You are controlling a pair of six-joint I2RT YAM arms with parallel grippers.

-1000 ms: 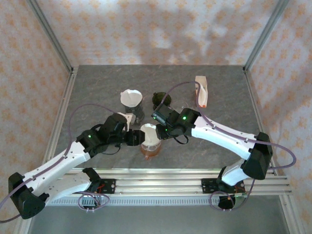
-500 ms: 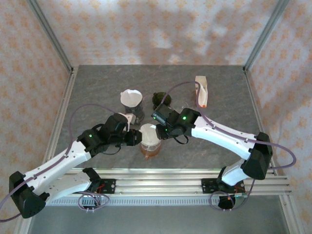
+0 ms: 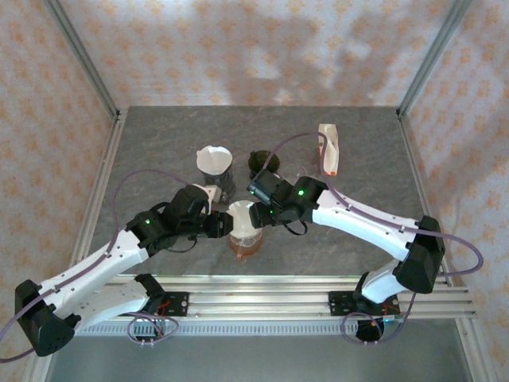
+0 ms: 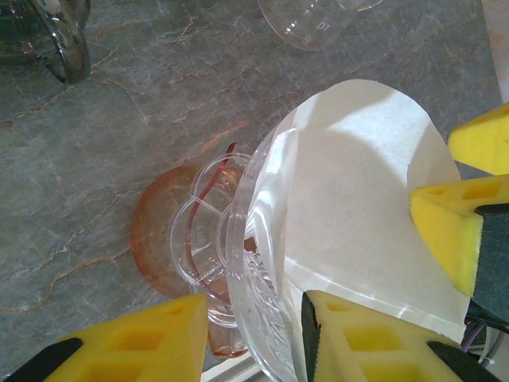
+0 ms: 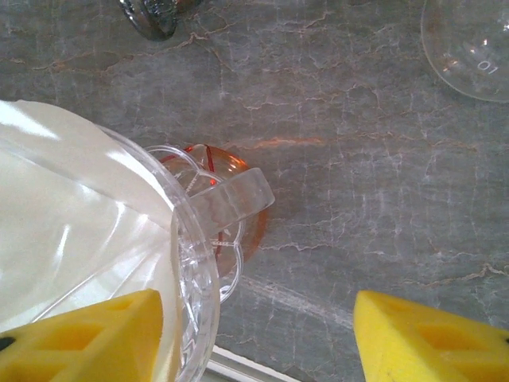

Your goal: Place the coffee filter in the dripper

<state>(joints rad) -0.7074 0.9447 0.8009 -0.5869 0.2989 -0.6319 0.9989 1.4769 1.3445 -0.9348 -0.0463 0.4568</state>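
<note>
The white paper coffee filter (image 4: 358,199) lies inside the clear glass dripper (image 3: 245,220), which stands on an orange-tinted glass server (image 4: 163,231). My left gripper (image 4: 254,326) is open and straddles the dripper's near rim. One yellow pad rests inside against the filter and the other stands clear of the outer wall. From the other side, my right gripper (image 5: 258,318) stands wide open, with one fingertip (image 5: 87,338) over the filter inside the rim. Its other fingertip hangs outside, beyond the dripper's handle (image 5: 231,195). The right fingers (image 4: 457,231) also show in the left wrist view.
A second cone with a white filter (image 3: 215,163) stands behind on the left. A dark glass piece (image 3: 262,163) and a clear glass vessel (image 4: 310,20) sit behind the dripper. A white and orange packet (image 3: 329,149) lies at the back right. The table's metal front rail (image 3: 254,298) is close by.
The right gripper's jaws have spread apart and let go of the filter. The left gripper's jaws narrowed. Both arms have stayed nearly in place.
</note>
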